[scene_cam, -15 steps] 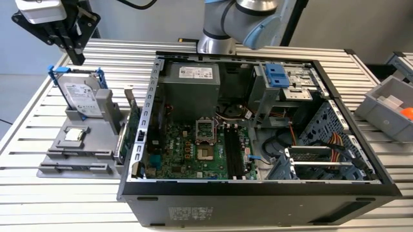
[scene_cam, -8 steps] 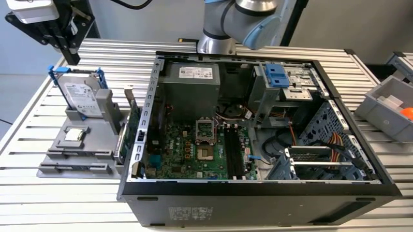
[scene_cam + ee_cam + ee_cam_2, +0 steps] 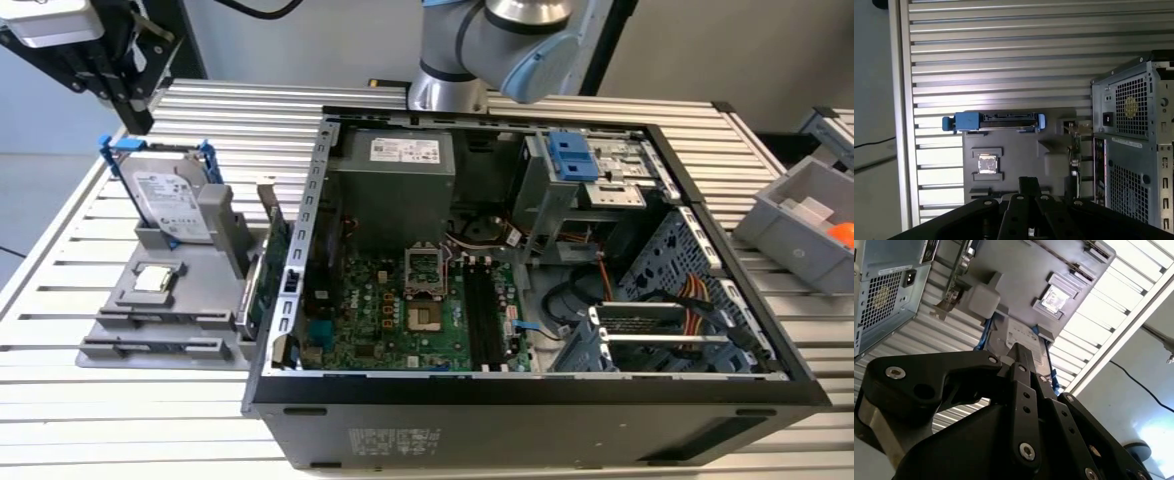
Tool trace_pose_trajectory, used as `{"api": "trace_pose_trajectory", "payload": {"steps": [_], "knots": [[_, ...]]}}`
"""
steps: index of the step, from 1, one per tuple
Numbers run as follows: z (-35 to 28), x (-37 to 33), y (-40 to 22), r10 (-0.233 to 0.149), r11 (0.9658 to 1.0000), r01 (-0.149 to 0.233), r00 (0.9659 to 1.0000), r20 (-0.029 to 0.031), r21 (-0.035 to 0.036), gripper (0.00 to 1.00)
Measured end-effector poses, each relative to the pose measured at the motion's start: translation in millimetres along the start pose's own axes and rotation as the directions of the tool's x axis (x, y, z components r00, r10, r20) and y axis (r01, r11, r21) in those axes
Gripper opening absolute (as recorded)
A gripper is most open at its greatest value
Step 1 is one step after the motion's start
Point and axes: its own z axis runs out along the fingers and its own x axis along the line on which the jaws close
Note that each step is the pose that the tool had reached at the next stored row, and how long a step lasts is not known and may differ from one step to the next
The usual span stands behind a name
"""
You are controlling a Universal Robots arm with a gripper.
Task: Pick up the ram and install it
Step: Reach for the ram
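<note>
- In the exterior view, we are watching the tool (image 3: 134,120) hanging above the grey holder (image 3: 107,350) on the desk (image 3: 134,420). It is near the hard drive (image 3: 174,205) in its blue bracket and well apart from the open case (image 3: 534,410).
- The tool is pressed together. No long stick is showing at it, so we are judging the pick-up as not yet done.
- We are not making out the ram with certainty. A thin dark stick in the long slots at the front of the holder may be it. The black memory slots (image 3: 487,315) are lying deep inside the case.
- In the second wrist view, the tool (image 3: 1023,354) is pointing toward the hard drive (image 3: 1019,335), with the processor chip (image 3: 1055,297) beyond it. A grasp, as we are judging it, is calling for lining up along the stick's length and closing across its flat faces.
- In the first wrist view, the tool (image 3: 1029,187) is hovering over the holder (image 3: 1014,155). The desk (image 3: 1004,50) is showing as silver slats, and a black cable (image 3: 874,145) is trailing over the pale floor beside it.
</note>
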Motion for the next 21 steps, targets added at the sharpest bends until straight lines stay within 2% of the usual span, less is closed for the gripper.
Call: {"api": "trace_pose_trajectory", "payload": {"steps": [3,13,21], "knots": [[-0.1,2.5,-0.2,0.000,1.0000,0.000,1.0000,0.0000,0.0000,0.00],[-0.1,3.2,-1.0,0.000,1.0000,0.000,1.0000,-0.0001,0.0000,0.00],[-0.6,3.2,-10.6,0.000,1.0000,0.000,1.0000,-0.0001,0.0001,0.00]]}}
